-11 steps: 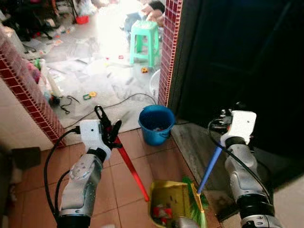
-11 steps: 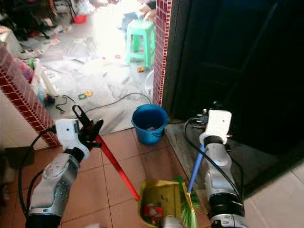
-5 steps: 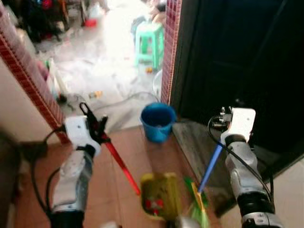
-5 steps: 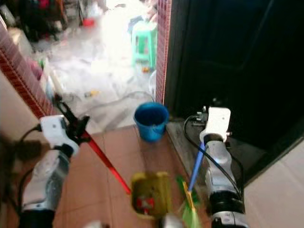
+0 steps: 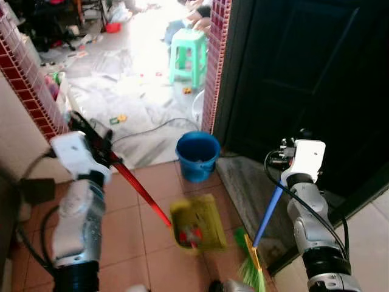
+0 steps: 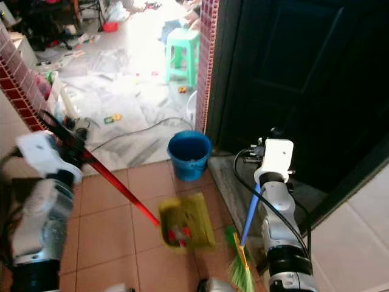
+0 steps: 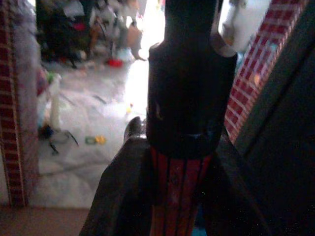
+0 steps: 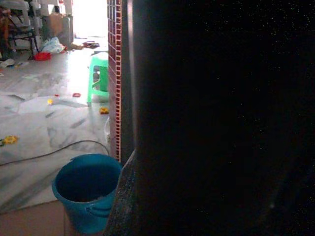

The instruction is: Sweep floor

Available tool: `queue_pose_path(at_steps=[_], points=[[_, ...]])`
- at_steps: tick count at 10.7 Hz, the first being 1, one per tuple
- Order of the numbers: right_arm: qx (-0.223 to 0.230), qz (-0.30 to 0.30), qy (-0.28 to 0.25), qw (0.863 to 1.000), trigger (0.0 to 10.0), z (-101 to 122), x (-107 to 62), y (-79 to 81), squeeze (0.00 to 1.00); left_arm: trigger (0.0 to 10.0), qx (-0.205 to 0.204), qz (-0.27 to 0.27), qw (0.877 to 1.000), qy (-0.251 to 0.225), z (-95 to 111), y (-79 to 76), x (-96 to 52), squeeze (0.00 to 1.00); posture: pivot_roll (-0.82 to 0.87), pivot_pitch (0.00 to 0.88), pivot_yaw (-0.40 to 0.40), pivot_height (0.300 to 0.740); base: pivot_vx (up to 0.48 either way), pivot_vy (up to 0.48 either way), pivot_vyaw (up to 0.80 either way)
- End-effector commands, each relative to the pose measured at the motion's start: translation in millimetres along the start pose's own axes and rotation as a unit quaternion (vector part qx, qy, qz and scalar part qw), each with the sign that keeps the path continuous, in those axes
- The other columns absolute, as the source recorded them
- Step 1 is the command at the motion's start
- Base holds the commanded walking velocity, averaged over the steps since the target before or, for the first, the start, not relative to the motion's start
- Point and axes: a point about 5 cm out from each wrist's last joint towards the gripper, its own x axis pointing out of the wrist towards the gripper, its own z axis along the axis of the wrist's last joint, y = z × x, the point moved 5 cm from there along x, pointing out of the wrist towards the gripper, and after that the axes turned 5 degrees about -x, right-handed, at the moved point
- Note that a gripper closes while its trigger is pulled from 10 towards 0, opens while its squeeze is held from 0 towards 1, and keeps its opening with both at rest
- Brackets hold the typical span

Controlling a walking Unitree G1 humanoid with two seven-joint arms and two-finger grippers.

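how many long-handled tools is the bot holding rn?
2. The red-handled dustpan is gripped by the left hand, its yellow pan raised over the tiles. The blue-handled broom is in the right hand, green bristles down by the dark door.

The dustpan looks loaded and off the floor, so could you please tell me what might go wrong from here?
1. The dustpan, held by the left gripper on its red handle, is blurred as if swinging; the red scraps inside could spill onto the tiles.
2. The blue bucket stands close ahead; a wide swing might knock it.
3. A cable lies on the floor beyond the bucket; the broom in the right gripper could snag it.
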Motion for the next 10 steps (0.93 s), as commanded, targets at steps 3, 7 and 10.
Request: queue_pose_path(at_steps=[3,7,10], points=[[-0.014,0.006,0.001,1.0,10.0,1,1.1,0.2,0.0,10.0,-0.02,0.0,0.995,-0.098,61,-6.8,6.8,0.0,-0.06,0.0,-0.021,0.74,0.0,0.0,0.0],[-0.017,0.013,0.001,1.0,10.0,0,1.8,2.7,0.0,10.0,-0.02,0.006,0.989,-0.146,97,-6.9,11.8,0.0,-0.06,0.0,-0.024,0.74,0.0,0.0,0.0],[-0.019,0.014,0.0,1.0,10.0,0,1.1,2.7,0.0,10.0,-0.017,0.012,0.986,-0.163,110,-2.8,18.6,0.0,-0.06,0.0,-0.023,0.74,0.36,0.101,0.0]])
